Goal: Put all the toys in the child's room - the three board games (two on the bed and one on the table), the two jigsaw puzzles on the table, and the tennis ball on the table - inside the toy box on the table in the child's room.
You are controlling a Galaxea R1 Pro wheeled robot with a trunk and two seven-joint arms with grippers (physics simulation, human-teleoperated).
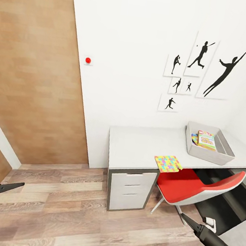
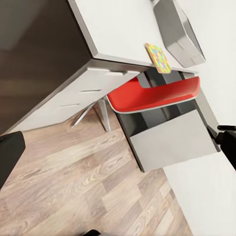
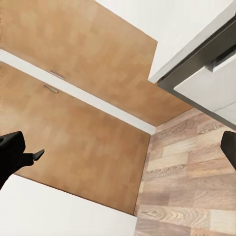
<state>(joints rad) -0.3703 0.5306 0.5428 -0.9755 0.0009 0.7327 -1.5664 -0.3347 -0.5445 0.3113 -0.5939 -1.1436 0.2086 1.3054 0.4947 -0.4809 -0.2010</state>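
The light-grey table (image 1: 143, 144) stands against the white wall. At its right end sits the grey toy box (image 1: 211, 154), holding a yellow-green-red board game (image 1: 207, 140) and something blue (image 1: 194, 138) beside it. One multicoloured jigsaw puzzle (image 1: 168, 162) lies at the table's front edge, above the chair. The left wrist view also takes in the puzzle (image 2: 158, 57) and the toy box (image 2: 179, 34). My left gripper (image 1: 18, 185) hovers low at the far left, my right gripper (image 1: 186, 218) low at the right. Both are open and empty, with fingers (image 3: 11, 156) far apart. The tennis ball and the bed are out of view.
A red chair (image 1: 192, 184) is tucked under the table beside its pale drawers (image 1: 132, 189). A low dark cabinet (image 1: 228, 203) stands to the right. A wooden door (image 1: 33, 70) fills the left wall. Wood floor (image 1: 70, 216) lies between me and the table.
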